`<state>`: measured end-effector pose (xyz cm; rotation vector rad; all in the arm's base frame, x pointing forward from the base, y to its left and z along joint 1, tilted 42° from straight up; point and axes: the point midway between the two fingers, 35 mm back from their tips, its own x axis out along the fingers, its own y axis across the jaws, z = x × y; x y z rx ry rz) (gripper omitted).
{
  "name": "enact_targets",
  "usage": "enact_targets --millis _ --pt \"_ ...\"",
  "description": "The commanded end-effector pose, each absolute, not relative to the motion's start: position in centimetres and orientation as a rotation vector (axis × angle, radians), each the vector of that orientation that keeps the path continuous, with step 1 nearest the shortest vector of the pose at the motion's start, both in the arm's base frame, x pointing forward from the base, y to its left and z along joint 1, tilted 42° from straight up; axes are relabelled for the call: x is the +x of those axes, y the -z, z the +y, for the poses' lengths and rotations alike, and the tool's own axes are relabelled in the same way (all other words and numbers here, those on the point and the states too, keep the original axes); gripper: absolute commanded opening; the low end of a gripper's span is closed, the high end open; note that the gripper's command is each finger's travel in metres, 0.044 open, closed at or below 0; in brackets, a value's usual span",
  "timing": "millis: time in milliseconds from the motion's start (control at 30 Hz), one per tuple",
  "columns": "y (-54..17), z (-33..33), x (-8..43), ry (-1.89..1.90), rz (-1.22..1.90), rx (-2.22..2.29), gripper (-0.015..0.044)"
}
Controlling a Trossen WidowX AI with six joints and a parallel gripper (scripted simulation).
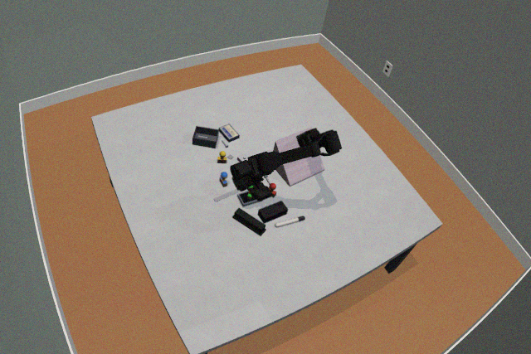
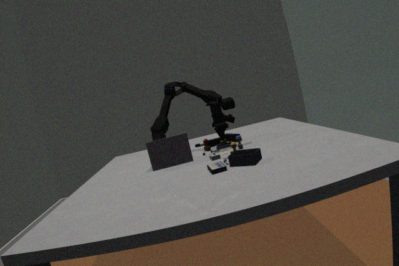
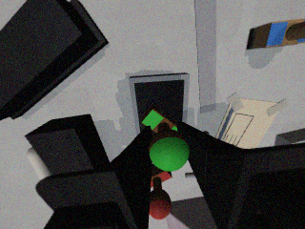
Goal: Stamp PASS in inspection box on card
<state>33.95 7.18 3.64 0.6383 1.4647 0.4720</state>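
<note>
My gripper [image 1: 254, 192] [image 2: 222, 137] [image 3: 164, 128] is shut on the green-knobbed stamp [image 1: 249, 196] [image 3: 169, 154], low over the near end of the ink pad [image 3: 133, 95]. The stamp's base shows its green top, turned diagonally to the pad. Whether it touches the pad is hard to tell, and its lettering is hidden. The cream card [image 3: 259, 111] lies right of the pad in the wrist view, with an outlined box on it; the visible part of the box looks blank, and its lower part is cut off by the finger.
A red-knobbed stamp [image 1: 272, 186] [image 3: 160, 206] stands close beside the gripper. Blue [image 1: 223, 175] and yellow [image 1: 222, 154] knobbed stamps stand farther off. A black stapler-like object [image 1: 249, 221], black block [image 1: 272, 211], marker [image 1: 288, 221], open dark box [image 2: 244, 157] and pink wedge [image 1: 304, 172] are around.
</note>
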Motion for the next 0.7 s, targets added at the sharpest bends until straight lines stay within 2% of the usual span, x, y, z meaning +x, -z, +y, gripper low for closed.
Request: enact_targets --millis 0,667 --pt "-3.55 7.28 33.95 -0.473 1.466 0.645 0.0000" --pt "-3.36 7.45 33.97 -0.473 1.466 0.645 0.0000"
